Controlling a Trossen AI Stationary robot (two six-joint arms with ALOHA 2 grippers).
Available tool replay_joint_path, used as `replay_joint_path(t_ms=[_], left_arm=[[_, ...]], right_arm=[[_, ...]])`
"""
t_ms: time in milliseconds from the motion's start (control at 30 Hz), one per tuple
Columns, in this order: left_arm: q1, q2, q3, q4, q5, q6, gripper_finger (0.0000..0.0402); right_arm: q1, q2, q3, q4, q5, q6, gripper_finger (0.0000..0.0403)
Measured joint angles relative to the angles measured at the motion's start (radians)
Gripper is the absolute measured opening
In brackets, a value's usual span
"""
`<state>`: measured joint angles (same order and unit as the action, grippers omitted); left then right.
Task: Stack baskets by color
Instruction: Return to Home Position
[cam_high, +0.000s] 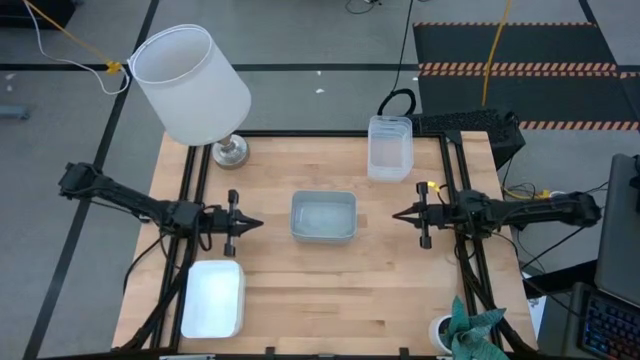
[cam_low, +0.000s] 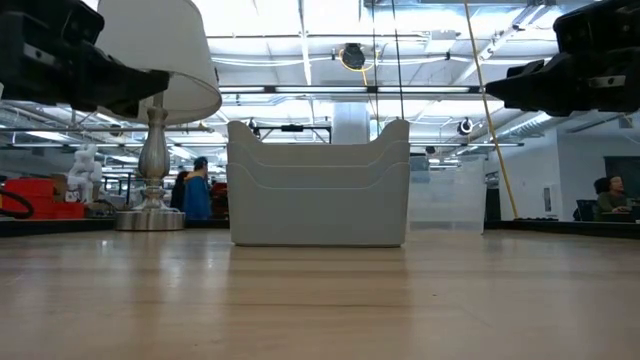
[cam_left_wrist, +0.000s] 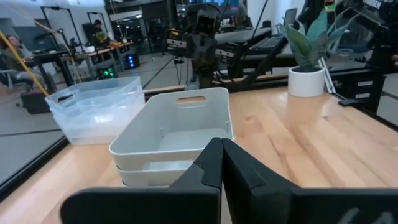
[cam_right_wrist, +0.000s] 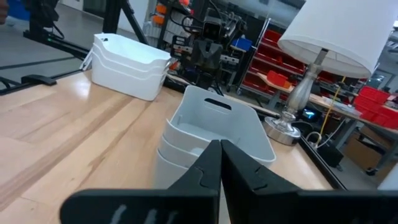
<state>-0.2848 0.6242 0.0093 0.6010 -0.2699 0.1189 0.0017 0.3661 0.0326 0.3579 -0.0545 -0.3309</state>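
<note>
The stack of grey-blue shallow plastic baskets (cam_high: 323, 217) is sitting at the middle of the table (cam_high: 400, 300), directly between the two grippers, so it is the one running the most risk. If either arm is dipping or swinging inward on its way home, its pointed tip could be clipping the rim and sliding or tilting the nested stack.

The stack of clear transparent baskets (cam_high: 390, 148) is standing at the table's back edge, right of centre. The stack of opaque white baskets (cam_high: 213, 298) is lying near the front-left corner, close to the left arm. A low sweep there could be nudging it toward the edge.

The left gripper (cam_high: 252, 224) is hovering off the grey-blue stack's left side, fingers pressed together on nothing, clear of the rim. The right gripper (cam_high: 398, 214) is mirroring it off the right side, likewise pinched together and empty, with bare wood between.

A lamp with a white shade and metal base (cam_high: 190, 85) is standing at the back-left corner, and a small potted plant (cam_high: 465, 330) at the front-right corner.
</note>
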Motion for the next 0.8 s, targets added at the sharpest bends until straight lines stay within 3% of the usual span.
replay_joint_path(t_ms=[633,800], left_arm=[[0.0,-0.172,0.0,-0.174,0.008,0.01,0.0004],[0.0,-0.188,0.0,-0.188,0.008,0.011,0.0003]], right_arm=[[0.0,-0.352,-0.001,-0.31,0.031,0.019,0.0],[0.0,-0.364,-0.001,-0.325,0.053,0.015,0.0]])
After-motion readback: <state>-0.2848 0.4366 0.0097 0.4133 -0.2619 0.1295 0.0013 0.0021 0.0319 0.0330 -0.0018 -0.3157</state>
